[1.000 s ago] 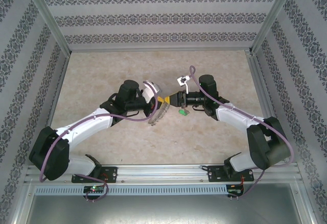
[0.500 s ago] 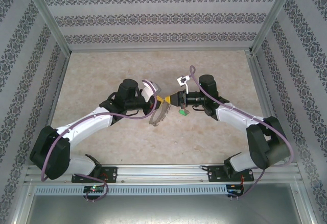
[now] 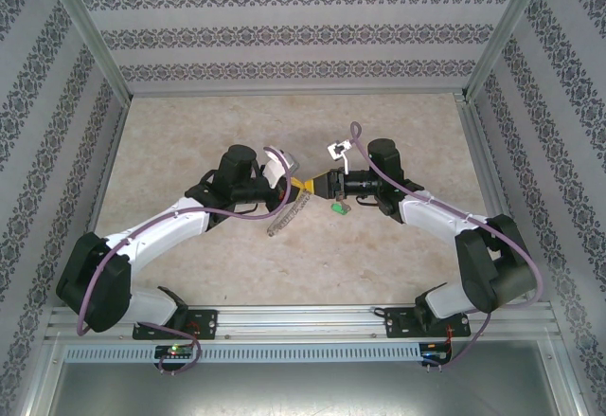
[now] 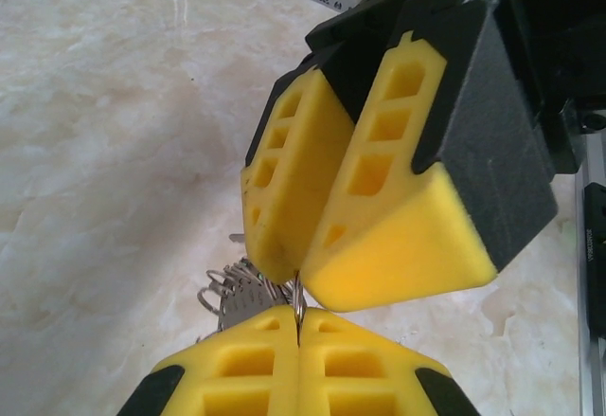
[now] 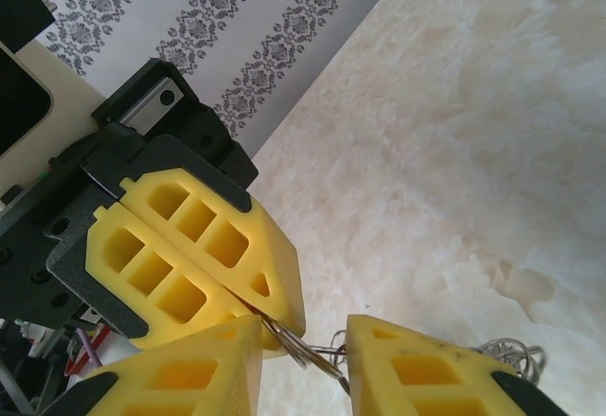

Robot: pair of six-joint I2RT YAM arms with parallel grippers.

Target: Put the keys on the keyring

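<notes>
pincer pads (image 4: 398,208) yellow | keyring (image 3: 284,215) silvery | key (image 3: 338,208) green | table (image 3: 379,255) beige marbled

The left arm (image 3: 161,228) and right arm (image 3: 431,209) are built alike, with smooth white shells on the long links and chunky black housings at the joints. A purple-grey cable (image 3: 248,215) loops loosely along each arm. Black brackets (image 3: 185,321) form the bases. The left claw (image 4: 298,345) and right claw (image 5: 303,364) wear bright yellow pads (image 4: 237,364), wedge-shaped and moulded with rows of square pockets, backed by angular black finger shells.
</notes>
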